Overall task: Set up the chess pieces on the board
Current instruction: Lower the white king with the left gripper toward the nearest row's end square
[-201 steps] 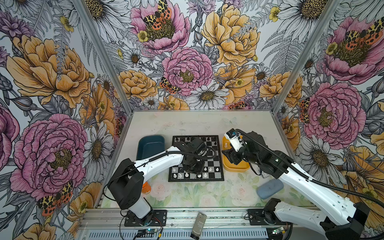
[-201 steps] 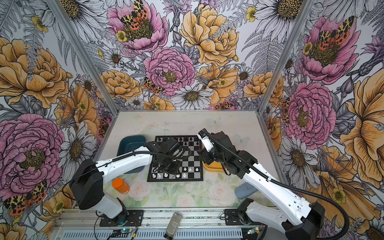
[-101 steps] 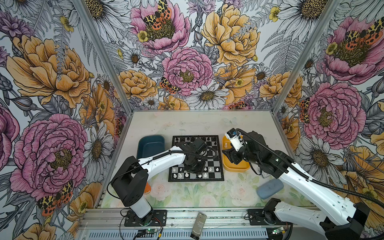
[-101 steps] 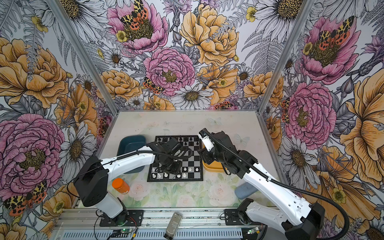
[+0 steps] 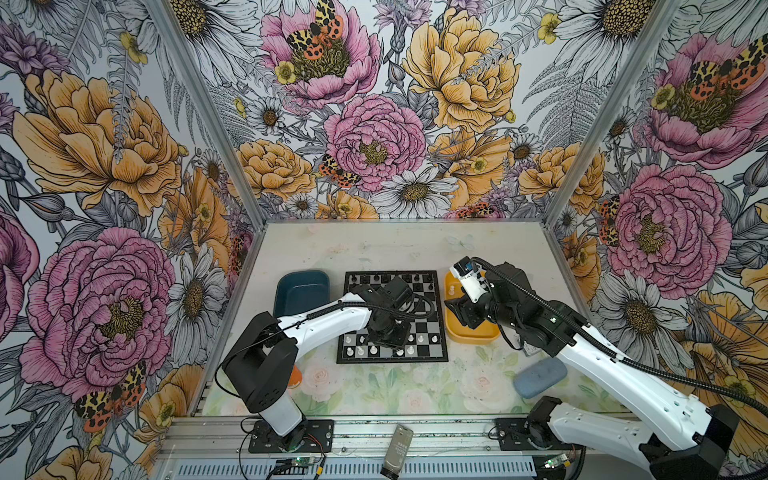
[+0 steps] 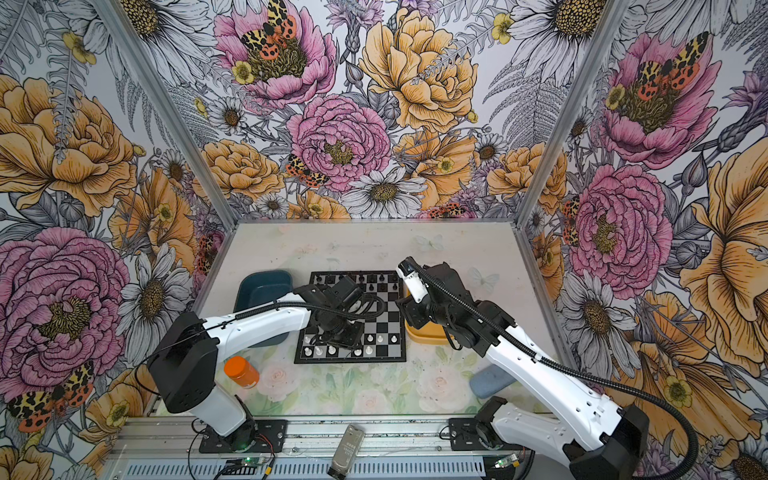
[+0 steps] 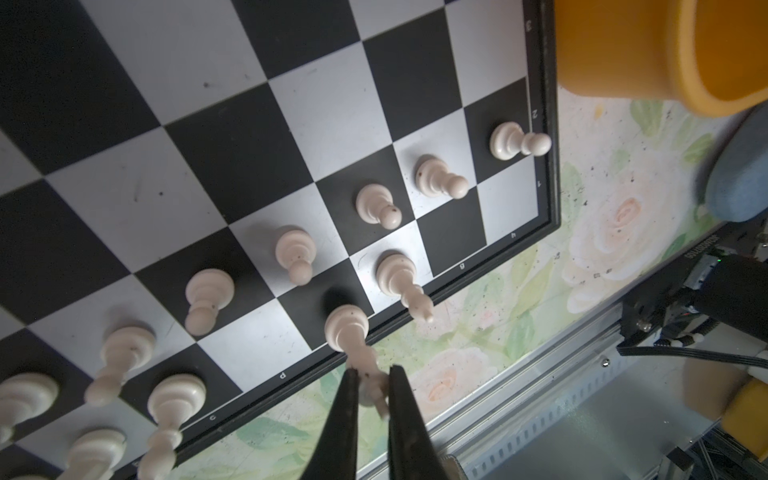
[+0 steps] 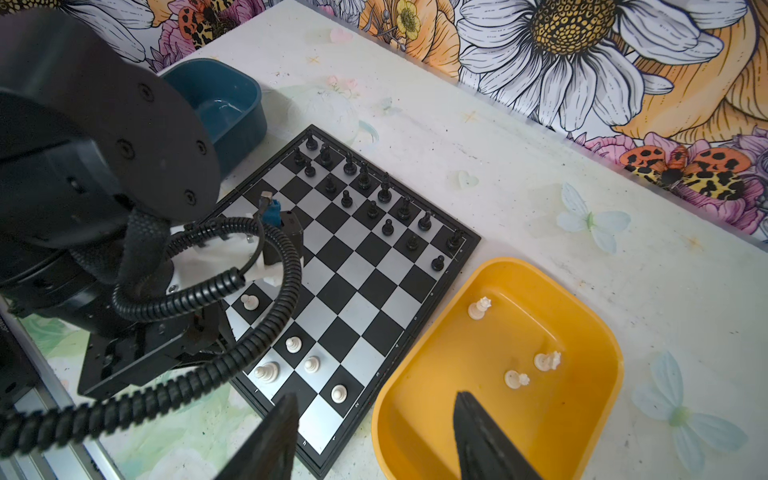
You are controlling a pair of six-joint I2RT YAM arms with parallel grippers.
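Shifted slightly, the left gripper (image 7: 372, 374) is being kept clamped on the slim top of a seemingly light, slippery white chess piece (image 7: 347, 326), the right gripper (image 8: 376, 397) being held open.

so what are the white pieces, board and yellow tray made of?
White chess pieces: likely moulded plastic, ivory, faint sheen. Board: smooth, semi-gloss black and silver squares, scuffed; plastic or coated metal, unclear. Yellow tray: plastic by its thick rounded rim, glossy inside.
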